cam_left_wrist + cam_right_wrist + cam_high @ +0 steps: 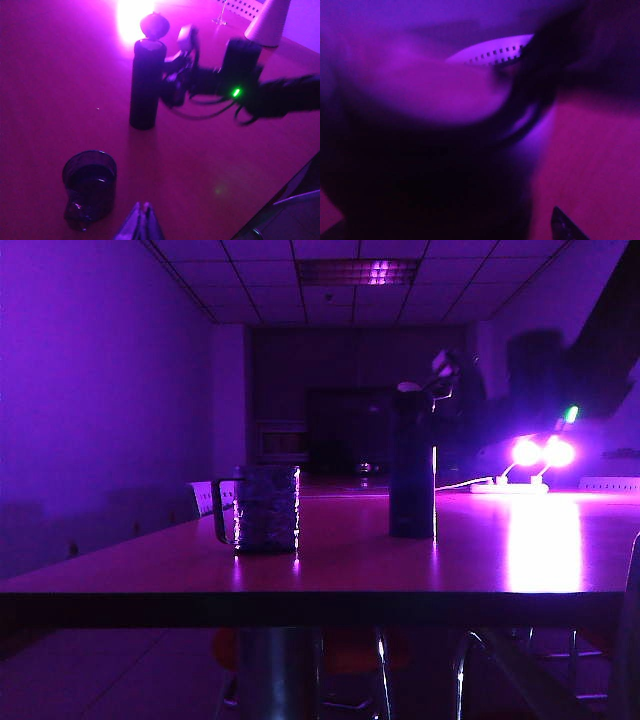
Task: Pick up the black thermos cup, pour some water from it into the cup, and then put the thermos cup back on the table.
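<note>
The black thermos cup [411, 480] stands upright on the table [350, 565], its lid [154, 25] flipped up. My right gripper [172, 60] is level with its upper part, right beside it. In the right wrist view the thermos cup [445, 175] fills the picture as a dark blur. One fingertip [565, 227] stands clear of it with table showing between, so the jaws are open. The textured cup [268, 508] stands to the left, handle outward. My left gripper [143, 207] hovers shut well away from the cup [90, 182], holding nothing.
Two bright lamps [540, 452] and a white power strip [510, 487] glare at the back right. A pale cone [267, 22] stands at the table's far side. The table's edge [280, 195] runs close by the left gripper. Chairs sit beyond and under the table.
</note>
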